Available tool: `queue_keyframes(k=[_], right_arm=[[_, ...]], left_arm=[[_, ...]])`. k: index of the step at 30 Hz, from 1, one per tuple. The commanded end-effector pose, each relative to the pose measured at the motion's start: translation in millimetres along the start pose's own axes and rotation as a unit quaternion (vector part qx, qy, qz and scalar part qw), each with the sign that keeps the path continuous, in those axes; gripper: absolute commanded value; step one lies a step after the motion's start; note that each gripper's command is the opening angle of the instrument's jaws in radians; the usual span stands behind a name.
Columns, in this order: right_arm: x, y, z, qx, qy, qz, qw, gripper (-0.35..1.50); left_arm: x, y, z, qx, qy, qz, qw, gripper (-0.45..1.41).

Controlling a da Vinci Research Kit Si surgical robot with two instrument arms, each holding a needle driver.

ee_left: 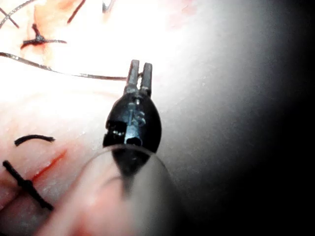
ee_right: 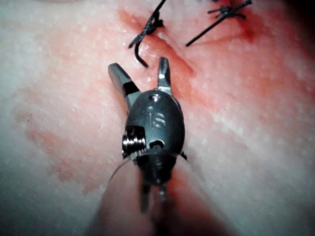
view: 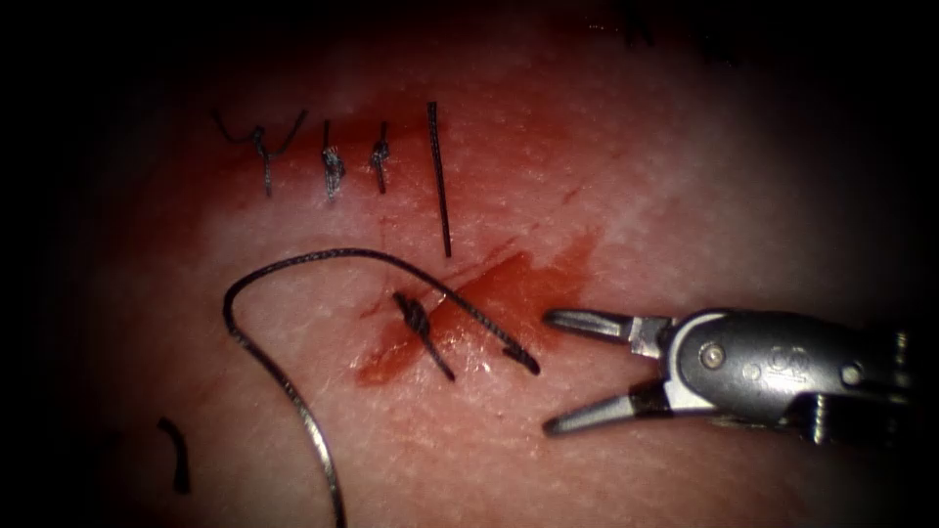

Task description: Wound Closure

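Note:
My right tool (view: 550,372) lies on the right side of the cut, jaws open wide and holding nothing; in the right wrist view its jaws (ee_right: 139,64) gape just short of a knot (ee_right: 147,27). A fresh knot (view: 416,318) sits on the cut (view: 469,303) amid red fluid. From an end near the right tool's upper jaw, a long thread (view: 293,259) arcs left over the knot and runs down out of the endoscope view. In the left wrist view this thread (ee_left: 74,74) reaches my left tool (ee_left: 140,73), whose jaws look shut on it.
Three earlier stitches (view: 333,166) are tied along the upper left of the tissue, with a straight dark strand (view: 440,186) beside them. A short cut end of thread (view: 176,455) lies at lower left, and another cut end (ee_left: 34,139) lies near a tied stitch (ee_left: 24,184).

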Motion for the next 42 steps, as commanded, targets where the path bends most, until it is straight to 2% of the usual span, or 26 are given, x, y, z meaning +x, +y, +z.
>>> queue_keyframes(k=[1, 3, 4, 5, 6, 10, 18, 25, 26, 27, 28, 30, 34, 37, 39, 41, 42], right_arm=[[-0.7, -0.3, 2.1, -0.003, 0.0, -0.003, 1.0, 1.23], [-1.1, -0.4, 2.8, -0.007, -0.001, -0.005, 1.0, 1.11], [-1.3, -0.6, 3.2, -0.003, 0.0, -0.007, 1.0, 0.71], [-1.5, -0.7, 3.7, 0.015, 0.006, -0.007, 1.0, -0.25], [-1.5, -0.8, 3.8, 0.023, 0.009, -0.007, 1.0, -0.35], [-1.2, -1.2, 3.8, 0.029, 0.015, -0.007, 0.999, -0.35], [-0.5, -4.4, 1.7, 0.057, -0.012, -0.017, 0.998, -0.35], [-0.1, -3.7, 1.1, 0.06, -0.014, -0.014, 0.998, -0.35], [0.0, -3.4, 1.1, 0.061, -0.012, -0.014, 0.998, -0.06], [0.0, -3.4, 1.1, 0.061, -0.012, -0.014, 0.998, -0.06], [1.0, -1.6, 0.6, 0.039, -0.019, -0.023, 0.999, 1.18], [1.9, 0.7, -0.4, 0.034, -0.023, -0.02, 0.999, 1.2], [2.7, 3.9, -0.4, 0.02, -0.019, -0.005, 1.0, 1.04], [2.5, 4.7, 0.1, 0.018, -0.028, -0.002, 0.999, 1.04], [1.3, 6.7, 2.0, 0.01, -0.04, 0.043, 0.998, 1.04], [0.6, 7.4, 3.0, 0.005, -0.043, 0.079, 0.996, 1.03], [0.0, 7.8, 3.6, 0.001, -0.047, 0.124, 0.991, 0.89]], left_arm=[[-0.5, 0.6, 0.6, -0.002, 0.0, -0.001, 1.0, -0.45], [-0.5, 0.7, 0.5, -0.001, 0.0, -0.002, 1.0, -0.45], [-0.4, 0.8, 0.5, -0.001, -0.001, -0.002, 1.0, -0.45], [-0.3, 0.9, 0.5, -0.001, -0.001, -0.002, 1.0, -0.45], [-0.3, 0.9, 0.4, -0.001, -0.001, -0.002, 1.0, -0.45], [-0.3, 1.1, 0.3, 0.0, -0.001, -0.002, 1.0, -0.45], [-0.8, 0.8, -0.3, 0.012, -0.005, -0.002, 1.0, -0.45], [-0.9, 1.0, -0.7, 0.016, -0.007, -0.003, 1.0, -0.45], [-0.9, 1.0, -0.8, 0.016, -0.007, -0.003, 1.0, -0.45], [-0.9, 1.0, -0.8, 0.016, -0.007, -0.003, 1.0, -0.45], [-1.1, 0.9, -1.3, 0.022, -0.009, -0.002, 1.0, -0.45], [-1.6, 0.9, -2.2, 0.033, -0.013, -0.002, 0.999, -0.45], [-2.5, 0.9, -3.7, 0.046, -0.017, -0.005, 0.999, -0.45], [-3.1, 0.8, -4.4, 0.056, -0.021, -0.004, 0.998, -0.45], [-4.3, 0.9, -5.3, 0.074, -0.024, -0.011, 0.997, -0.45], [-4.6, 1.1, -5.1, 0.071, -0.023, -0.011, 0.997, -0.45], [-4.6, 1.3, -4.9, 0.069, -0.023, -0.011, 0.997, -0.45]])
